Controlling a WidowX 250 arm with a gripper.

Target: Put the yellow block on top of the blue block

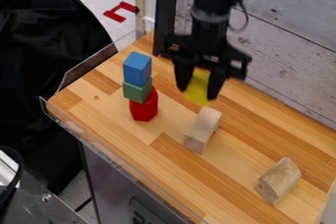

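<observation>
Yellow block sits clamped between the two fingers of the claw, seemingly off the table. Left of it in the view stands a stack: blue block on top, green block under that, red block at the bottom. Nearer the camera lie two plain wooden blocks. The grasp looks done, so the carry is the step in hand. Next, the claw should lift clear of the blue top, move across, centre above it, lower gently and let go without tipping the stack.
</observation>
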